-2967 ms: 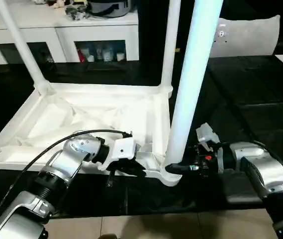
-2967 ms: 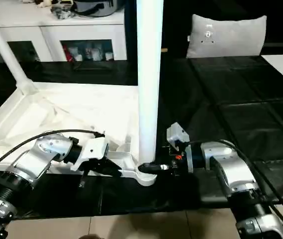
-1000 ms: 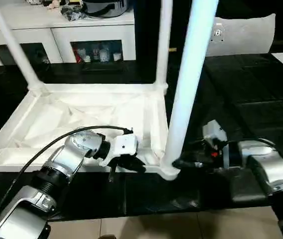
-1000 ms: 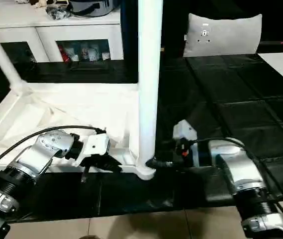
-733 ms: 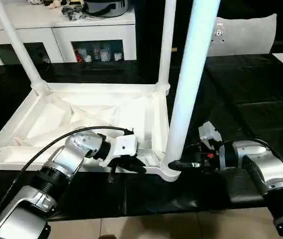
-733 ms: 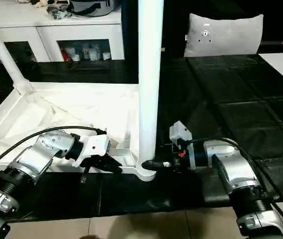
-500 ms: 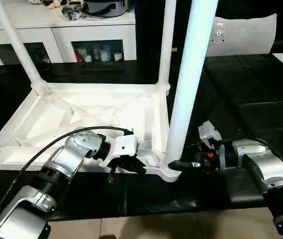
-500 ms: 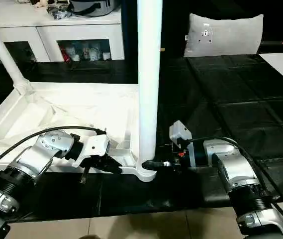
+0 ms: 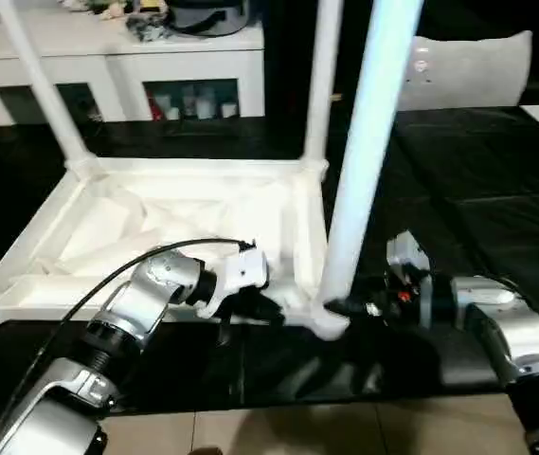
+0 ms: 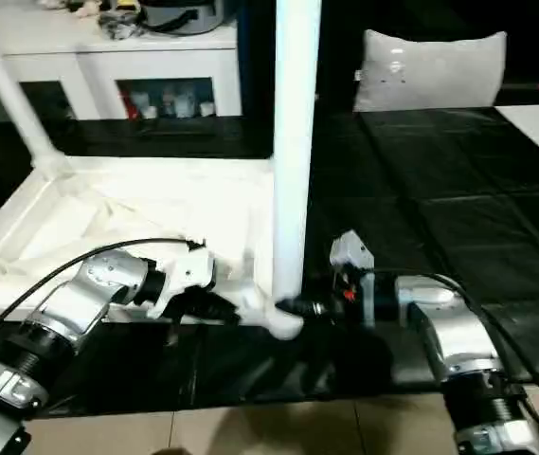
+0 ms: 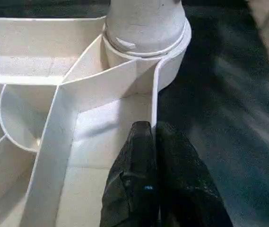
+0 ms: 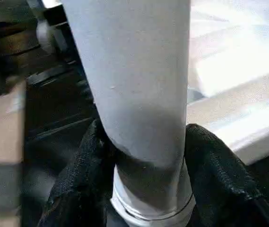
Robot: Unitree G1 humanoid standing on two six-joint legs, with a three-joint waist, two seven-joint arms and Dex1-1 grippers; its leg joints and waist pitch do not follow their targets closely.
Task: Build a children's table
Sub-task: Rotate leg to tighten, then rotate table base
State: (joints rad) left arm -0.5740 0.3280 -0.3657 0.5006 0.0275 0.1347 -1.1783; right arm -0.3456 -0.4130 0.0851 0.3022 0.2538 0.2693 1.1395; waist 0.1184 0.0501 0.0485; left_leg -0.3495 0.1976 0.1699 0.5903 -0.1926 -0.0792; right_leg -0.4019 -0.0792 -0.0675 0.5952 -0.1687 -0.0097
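The children's table lies upside down, its white top [image 9: 184, 204] showing the ribbed underside. Two legs [image 9: 37, 81] [image 9: 324, 76] stand in the far corner sockets. A third leg [image 9: 364, 161] stands upright in the near right socket. My right gripper [image 9: 340, 308] reaches in from the right and is shut on this leg's base; in the right wrist view a black finger [image 12: 82, 161] presses each side of the leg [image 12: 134, 71]. My left gripper [image 11: 155, 127] is shut on the thin front rim [image 11: 154, 94], just left of that socket [image 11: 146, 28].
A black-covered work table top lies under and around the children's table. A white glass-door cabinet [image 9: 108, 57] stands behind it, and a grey cushion [image 9: 468, 71] sits at the back right. A strip of tan floor [image 9: 297, 431] runs along the near edge.
My right gripper's fingers have closed in around the leg's base. The left gripper stays on the rim. The head views have shifted a little.
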